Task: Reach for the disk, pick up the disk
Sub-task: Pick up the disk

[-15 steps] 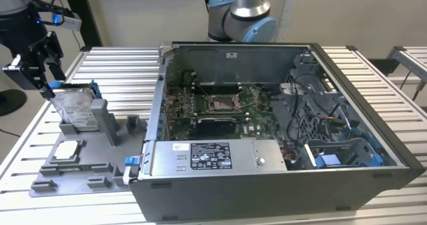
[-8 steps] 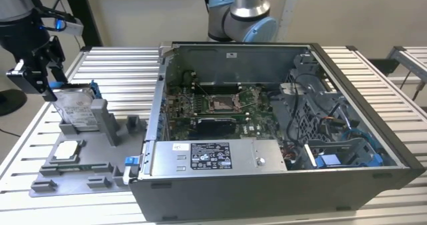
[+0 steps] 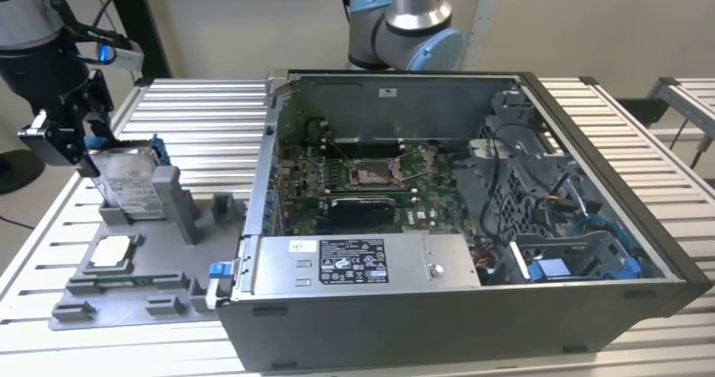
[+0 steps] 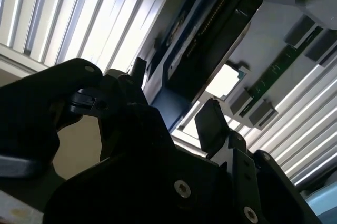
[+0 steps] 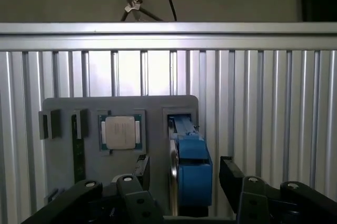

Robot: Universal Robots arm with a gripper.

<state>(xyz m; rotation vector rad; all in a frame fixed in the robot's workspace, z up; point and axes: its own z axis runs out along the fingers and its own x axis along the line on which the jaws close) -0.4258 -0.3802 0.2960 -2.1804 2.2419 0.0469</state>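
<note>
The flat rectangular silver metal disk (image 3: 126, 180), with its white label and blue plastic side rails, stands on edge in a slot of a grey moulded plastic holder (image 3: 167, 251), at the exterior view's left. My black two-fingered tool (image 3: 80, 147) is at its upper end. In the first wrist view I look along the disk (image 5: 192, 174) edge-on, with the tool (image 5: 184, 162) spread open and one finger on each side of it. Neither finger seems to touch yet, and nothing is gripped. The gap looks narrower on one side than the other. If I close like this, I judge that the nearer finger would meet the disk first. That would push it sideways in the slot, tilting it or wedging it. A grip landing on a blue rail instead of the metal could also flex or slip. A lift that is not straight along the slot might drag the holder up with it. That would disturb the small square silver chip (image 5: 120, 130) lying flat in its own recess just beside the disk. The holder rests on the slatted aluminium counter (image 3: 201, 109), beside a large open grey metal computer case (image 3: 447, 226), which is well apart from my tool.
</note>
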